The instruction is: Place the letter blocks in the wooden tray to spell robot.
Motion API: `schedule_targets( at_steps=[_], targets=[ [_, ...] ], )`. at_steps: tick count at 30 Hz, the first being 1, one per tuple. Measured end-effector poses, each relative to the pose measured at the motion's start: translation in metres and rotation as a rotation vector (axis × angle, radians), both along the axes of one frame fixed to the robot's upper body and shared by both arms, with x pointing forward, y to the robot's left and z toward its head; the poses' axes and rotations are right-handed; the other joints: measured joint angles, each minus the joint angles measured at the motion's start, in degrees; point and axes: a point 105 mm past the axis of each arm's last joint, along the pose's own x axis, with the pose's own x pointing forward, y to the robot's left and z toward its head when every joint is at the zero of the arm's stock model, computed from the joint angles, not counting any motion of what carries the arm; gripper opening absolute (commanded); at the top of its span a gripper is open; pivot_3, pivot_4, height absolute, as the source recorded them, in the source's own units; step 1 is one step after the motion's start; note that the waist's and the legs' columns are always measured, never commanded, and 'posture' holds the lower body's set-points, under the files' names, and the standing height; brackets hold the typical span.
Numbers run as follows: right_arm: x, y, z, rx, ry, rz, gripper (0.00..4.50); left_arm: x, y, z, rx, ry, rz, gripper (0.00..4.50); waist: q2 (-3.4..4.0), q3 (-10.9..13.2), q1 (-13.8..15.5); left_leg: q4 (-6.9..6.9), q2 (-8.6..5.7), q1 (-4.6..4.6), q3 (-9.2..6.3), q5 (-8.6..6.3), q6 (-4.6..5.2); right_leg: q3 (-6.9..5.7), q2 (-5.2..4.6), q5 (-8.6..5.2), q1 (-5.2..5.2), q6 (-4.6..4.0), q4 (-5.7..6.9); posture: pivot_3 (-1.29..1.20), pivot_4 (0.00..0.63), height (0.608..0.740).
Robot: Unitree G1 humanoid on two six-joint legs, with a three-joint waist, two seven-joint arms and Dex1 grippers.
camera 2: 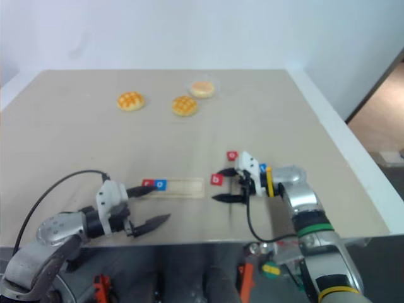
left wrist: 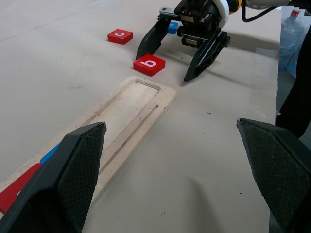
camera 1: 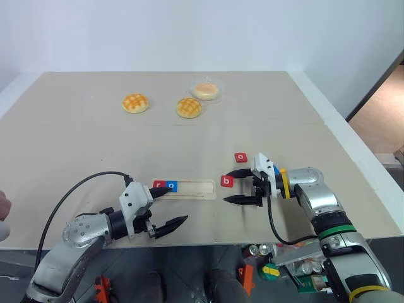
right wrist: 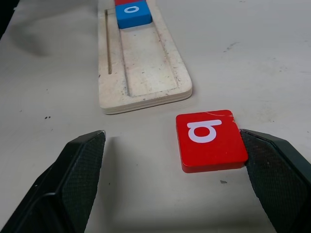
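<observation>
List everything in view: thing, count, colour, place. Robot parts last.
wooden tray: 1, pale wood, near middle of the table, lengthwise across
letter blocks in tray: 2, red and blue "o", at the tray's left end
"b" block: 1, red, on the table just off the tray's right end
"o" block: 1, red, on the table beyond the "b"
blue block: 1, partly hidden behind the right gripper
buns: 3, golden, far side of the table; one in a clear wrapper
table: 1, beige
left gripper: open, near the tray's left end
right gripper: open, beside the "b" block
</observation>
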Motion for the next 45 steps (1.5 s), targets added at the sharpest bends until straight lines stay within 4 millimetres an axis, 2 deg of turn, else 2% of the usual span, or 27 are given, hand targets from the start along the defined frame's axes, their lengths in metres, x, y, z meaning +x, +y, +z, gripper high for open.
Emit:
schedule_targets(
  at_steps=[4,5,6,7,8,10,12,23,26,29,31,35,39,45],
  targets=[
    [0.001,0.000,0.000,0.003,-0.001,-0.016,3.20,0.001,0.001,-0.001,0.006,0.000,0.002,4.50,0.00,0.0,0.0,0.00,0.00,0.00,0.00,0.00,0.00,0.00,0.00,0.00,0.00,0.00,0.00,0.00,0.150,0.740],
    [0.002,0.000,0.000,0.003,-0.005,-0.039,3.08,0.001,0.001,-0.001,0.009,0.001,0.002,4.50,0.00,0.0,0.0,0.00,0.00,0.00,-0.01,0.00,0.00,-0.01,0.00,0.00,0.00,0.00,0.00,0.00,0.150,0.740],
    [0.002,0.000,0.000,0.005,-0.004,-0.045,2.45,0.001,0.001,-0.001,0.011,0.000,0.003,4.50,0.00,0.0,0.0,-0.03,0.00,-0.01,-0.01,-0.01,-0.01,-0.01,0.00,-0.02,-0.01,0.00,-0.02,0.00,0.150,0.740],
    [0.002,0.000,0.000,0.007,-0.003,-0.048,2.15,0.001,0.001,-0.002,0.013,0.000,0.003,4.50,0.00,0.0,0.0,-0.04,0.00,-0.01,-0.01,-0.01,-0.02,-0.01,0.00,-0.03,-0.01,-0.01,-0.02,0.00,0.150,0.740],
    [0.002,0.001,0.000,0.009,-0.004,-0.051,2.15,0.001,0.001,-0.002,0.014,0.000,0.003,4.50,0.00,0.0,0.0,-0.07,0.00,-0.01,-0.01,-0.02,-0.03,-0.01,0.00,-0.04,-0.01,-0.01,-0.03,0.00,0.150,0.740],
    [0.001,0.001,0.000,0.014,-0.008,-0.060,1.56,0.000,0.001,-0.002,0.016,0.000,0.000,4.50,0.00,0.0,0.0,-0.11,0.00,-0.01,-0.01,-0.02,-0.04,-0.02,0.01,-0.07,-0.02,-0.01,-0.03,0.00,0.150,0.740],
    [0.000,0.001,0.000,0.015,-0.011,-0.063,1.22,0.000,0.001,-0.002,0.017,0.000,-0.001,4.50,0.00,0.0,0.0,-0.13,0.01,0.00,-0.01,-0.03,-0.06,-0.02,0.01,-0.08,-0.03,-0.02,-0.03,0.00,0.150,0.740],
    [0.001,0.002,0.002,0.040,-0.030,-0.135,1.21,0.001,0.002,-0.005,0.030,0.003,0.006,4.50,0.01,0.0,0.0,-0.13,0.00,-0.02,0.01,-0.04,-0.07,0.01,0.01,-0.08,-0.06,-0.02,-0.03,0.00,0.150,0.740],
    [0.005,0.006,0.020,0.061,-0.061,-0.137,1.21,0.005,0.007,-0.005,0.011,0.004,0.069,4.50,0.04,0.1,0.0,-0.17,0.02,-0.11,0.02,-0.04,-0.07,0.02,0.02,-0.07,-0.18,-0.01,-0.02,0.00,0.150,0.740],
    [0.006,0.020,0.046,0.069,-0.120,-0.092,1.21,0.009,0.012,-0.004,-0.017,-0.003,0.133,4.50,0.06,0.1,0.0,-0.24,0.03,-0.15,-0.02,-0.04,-0.07,-0.03,0.04,0.03,-0.25,0.17,-0.02,0.00,0.150,0.740],
    [0.000,0.035,0.052,0.048,-0.114,-0.041,1.21,0.012,0.019,-0.003,-0.035,-0.008,0.199,4.50,0.06,0.1,-0.1,-0.41,0.06,-0.18,0.04,-0.05,-0.08,0.03,0.05,-0.01,-0.36,0.18,-0.01,0.00,0.150,0.740],
    [-0.018,0.080,0.046,0.007,-0.077,0.099,1.21,0.015,0.029,-0.002,-0.055,-0.014,0.280,4.50,0.06,0.1,-0.1,-0.50,0.14,-0.20,-0.04,-0.09,-0.15,-0.05,0.14,-0.09,-0.42,0.11,0.00,0.00,0.150,0.740],
    [-0.022,0.094,0.033,-0.035,-0.052,0.128,1.21,0.012,0.033,-0.007,-0.051,0.006,0.298,4.50,0.04,0.2,0.1,-0.47,0.05,-0.35,-0.01,-0.11,-0.19,-0.06,0.03,-0.15,-0.49,0.15,-0.01,0.00,0.150,0.740],
    [-0.014,0.106,0.021,-0.073,-0.049,0.138,1.21,0.010,0.037,-0.006,-0.064,0.006,0.308,4.50,0.04,0.2,0.0,-0.34,0.03,-0.49,0.00,-0.12,-0.19,-0.06,0.01,-0.09,-0.58,0.21,-0.01,0.00,0.150,0.740]
  ],
)
